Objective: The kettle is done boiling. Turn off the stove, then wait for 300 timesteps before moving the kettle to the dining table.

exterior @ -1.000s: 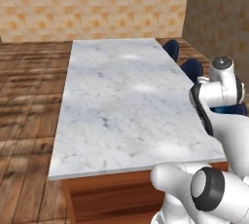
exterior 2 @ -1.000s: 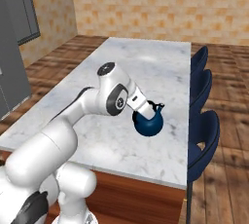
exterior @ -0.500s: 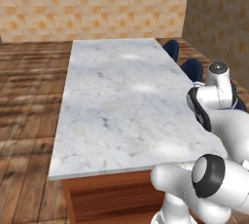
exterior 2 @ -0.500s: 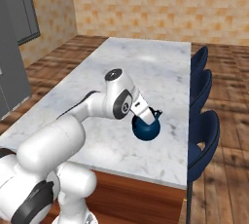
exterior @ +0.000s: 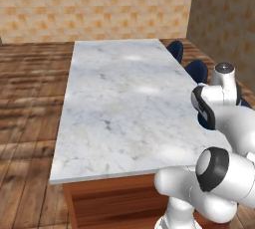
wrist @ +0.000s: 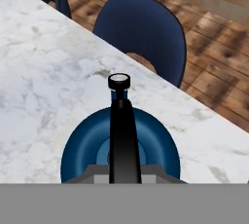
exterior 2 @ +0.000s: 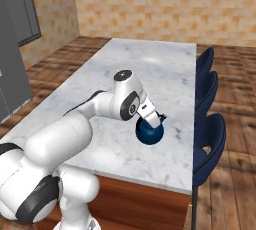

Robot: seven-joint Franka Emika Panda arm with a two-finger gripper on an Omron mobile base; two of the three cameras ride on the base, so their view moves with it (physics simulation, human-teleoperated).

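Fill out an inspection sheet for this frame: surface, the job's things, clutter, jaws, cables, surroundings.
Surface: the dining table, a white-grey marble slab on a reddish-brown wooden base.
Job's things: the kettle, dark blue with a black handle, is over the marble near the edge on the stool side; whether it rests on the slab or hangs just above it cannot be told.
Clutter: nothing seen on the marble besides the kettle.
Jaws: the gripper is shut on the kettle's handle, which runs up the middle of the hand view.
Cables: nothing seen.
Surroundings: dark-blue stools along one long side of the table, a wooden plank floor, tan tiled walls.
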